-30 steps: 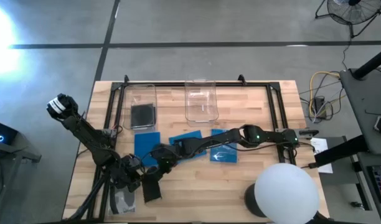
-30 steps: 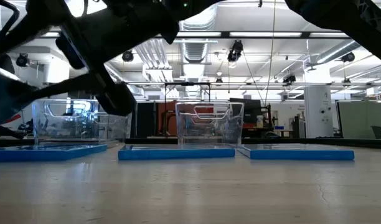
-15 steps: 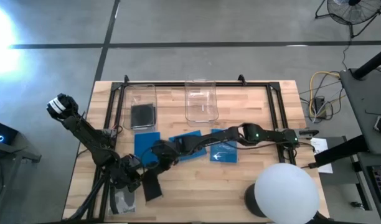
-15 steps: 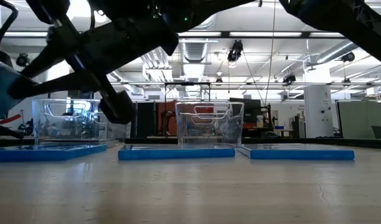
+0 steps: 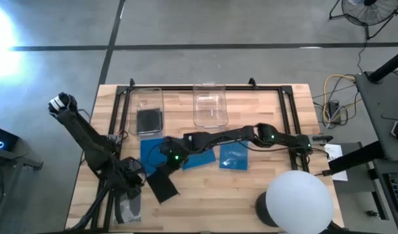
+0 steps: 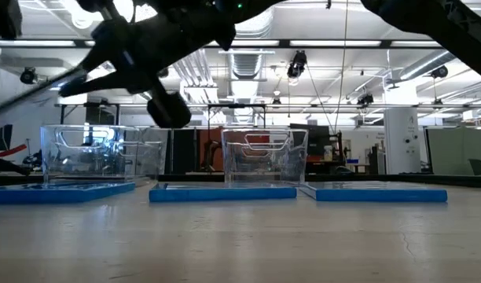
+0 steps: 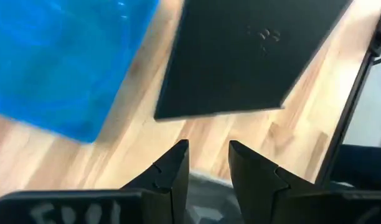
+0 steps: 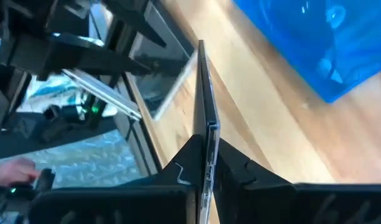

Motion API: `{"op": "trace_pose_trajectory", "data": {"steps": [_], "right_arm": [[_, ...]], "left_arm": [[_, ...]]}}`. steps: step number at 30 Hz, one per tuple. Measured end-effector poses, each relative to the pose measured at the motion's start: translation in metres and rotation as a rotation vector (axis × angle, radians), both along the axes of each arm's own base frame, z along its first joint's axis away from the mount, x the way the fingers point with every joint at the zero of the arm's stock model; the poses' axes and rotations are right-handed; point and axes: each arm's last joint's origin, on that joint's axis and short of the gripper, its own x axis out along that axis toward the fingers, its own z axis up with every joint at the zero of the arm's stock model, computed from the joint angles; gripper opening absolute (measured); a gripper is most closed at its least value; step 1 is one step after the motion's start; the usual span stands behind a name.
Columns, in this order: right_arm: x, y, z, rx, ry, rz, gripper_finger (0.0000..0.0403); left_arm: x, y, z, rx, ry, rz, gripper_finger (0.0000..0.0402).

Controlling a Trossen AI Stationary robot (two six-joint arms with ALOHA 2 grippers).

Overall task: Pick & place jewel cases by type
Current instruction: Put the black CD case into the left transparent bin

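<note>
Right gripper [image 8: 206, 180] pinches thin flat dark case [image 5: 162, 186] edge-on; left gripper [image 7: 207, 165] slightly parted, empty.

The right gripper [image 8: 205, 167] pinches a thin dark jewel case [image 8: 203, 106] edge-on between its closed fingers — above the wooden table [image 8: 284, 130], with a blue jewel case [image 8: 327, 37] lying flat nearby and a black frame [image 8: 116, 56] inside the table's edge.
</note>
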Motion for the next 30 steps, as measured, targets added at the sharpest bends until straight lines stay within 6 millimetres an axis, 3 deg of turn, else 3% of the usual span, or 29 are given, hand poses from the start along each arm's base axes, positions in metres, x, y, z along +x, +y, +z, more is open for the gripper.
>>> {"op": "trace_pose_trajectory", "data": {"steps": [5, 9, 17, 21, 25, 30], "right_arm": [[-0.004, -0.029, 0.029, -0.051, -0.065, -0.068, 0.0013], [-0.009, -0.06, 0.054, -0.128, -0.126, -0.18, 0.0013], [-0.006, -0.138, 0.08, -0.174, -0.356, -0.397, 0.0013], [-0.007, -0.177, 0.075, -0.175, -0.384, -0.5, 0.0013], [-0.01, -0.209, 0.06, -0.19, -0.364, -0.557, 0.0013], [-0.002, -0.226, 0.036, -0.117, -0.4, -0.567, 0.0013]], "left_arm": [[-0.004, 0.009, 0.059, -0.019, -0.173, 0.062, 0.0094], [-0.006, 0.02, 0.105, 0.006, -0.417, 0.136, 0.0094], [-0.013, 0.038, 0.176, 0.191, -0.738, 0.176, 0.0094], [-0.015, 0.043, 0.196, 0.268, -0.797, 0.185, 0.0094], [-0.017, 0.045, 0.201, 0.319, -0.817, 0.178, 0.0094], [-0.016, 0.046, 0.198, 0.407, -0.828, 0.217, 0.0094]]}}
